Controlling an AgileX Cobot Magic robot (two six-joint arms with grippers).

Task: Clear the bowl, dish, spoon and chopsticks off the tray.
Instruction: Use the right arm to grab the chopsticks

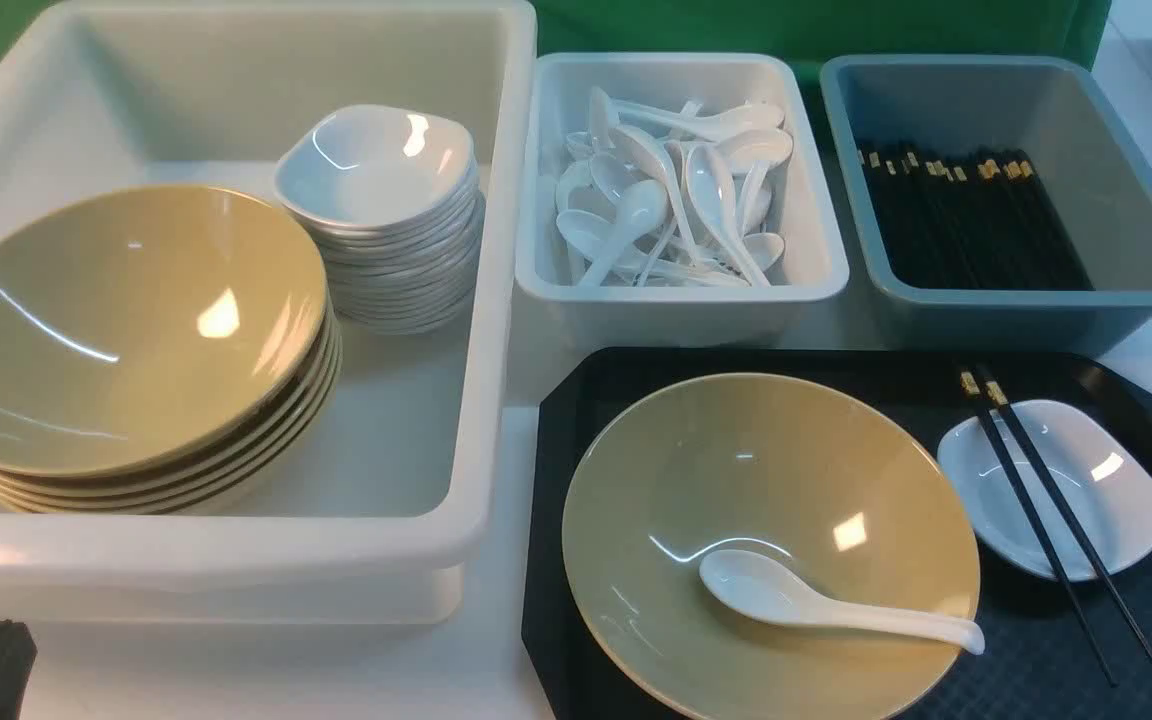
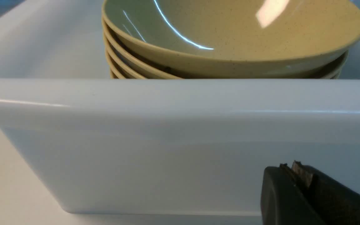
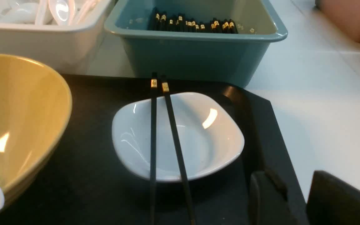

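Front view: the tray [image 1: 556,480] lies on the surface [image 1: 336,670], and all four items are found on it. The bowl [image 1: 766,480] sits on its left part. The spoon [image 1: 816,600] lies inside the bowl with its handle resting over the right rim. The dish [image 1: 1116,500] sits on the right part, with the chopsticks [image 1: 1046,520] laid across it and their tips reaching down onto the tray.

The left fingers [image 2: 280,193] are pressed together, empty, low beside the outer wall of the white tub [image 1: 496,300]. The right fingers [image 3: 266,197] are spread, empty, near the tray's right edge.

Risks noted:
- If the dish is lifted first, the chopsticks are likely to be rolled off and scattered.
- If the bowl is tilted with the spoon inside, the spoon may be tipped out over the rim.
- All pieces are glossy, so a shallow pinch could be lost.
- The tub wall could be struck if the left arm is raised carelessly.
- The stack of bowls [image 1: 116,330] appears tilted and could be shifted by another.
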